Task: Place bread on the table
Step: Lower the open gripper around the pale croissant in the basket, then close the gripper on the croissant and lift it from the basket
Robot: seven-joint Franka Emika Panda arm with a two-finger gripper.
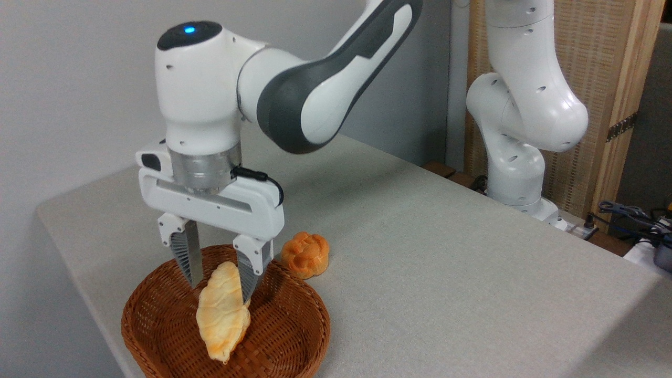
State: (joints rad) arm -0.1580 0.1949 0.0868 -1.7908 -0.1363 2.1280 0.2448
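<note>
Item: bread (223, 315). Long pale golden loaf with ridged segments and pointed ends. Rests in the basket, slightly tilted, its upper end between the two open fingers of the pincer (220, 283), its lower tip pointing toward the near part of the basket (157, 336).

Item: pincer. White body, dark ribbed fingers (184, 257) pointing straight down into the basket. Open around the upper end of the bread, one finger on each side of it. A black cable runs along the top of its body.

Item: basket. Round, brown, woven wicker, shallow. Sits at the near left corner of the counter (446, 273), directly below the pincer. Holds nothing apart from the loaf.

Item: bun (305, 254). Small, round, orange, knotted top. Rests on the counter just beyond the far right rim of the basket, right beside it.

Item: counter. Large, flat, light grey-beige, fabric-like cover, rounded edges. Bare to the right of the basket.

Item: arm (325, 89). White and dark grey, reaching in from the upper right to above the basket; blue light on the top joint. Base stands at the far right edge of the counter.
</note>
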